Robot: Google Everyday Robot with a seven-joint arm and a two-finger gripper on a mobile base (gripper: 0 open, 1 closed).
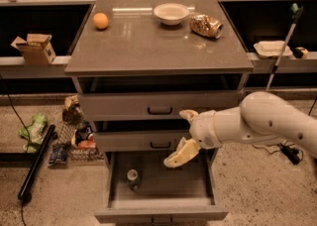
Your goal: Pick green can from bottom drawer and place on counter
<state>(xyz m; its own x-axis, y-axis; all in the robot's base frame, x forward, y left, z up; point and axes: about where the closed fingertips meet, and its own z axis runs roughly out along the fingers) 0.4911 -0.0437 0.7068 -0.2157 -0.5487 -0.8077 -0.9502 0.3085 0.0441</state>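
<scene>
The green can stands upright inside the open bottom drawer, near its left side, silver lid up. My gripper hangs in front of the middle drawer, above and to the right of the can, apart from it. Its two pale fingers are spread wide, one at the top and one lower, with nothing between them. The counter tops the cabinet above.
On the counter are an orange ball, a white bowl and a gold-brown shiny can. Two shallower drawers are shut. Litter and a dark pole lie on the floor at left. A cardboard box sits on a left shelf.
</scene>
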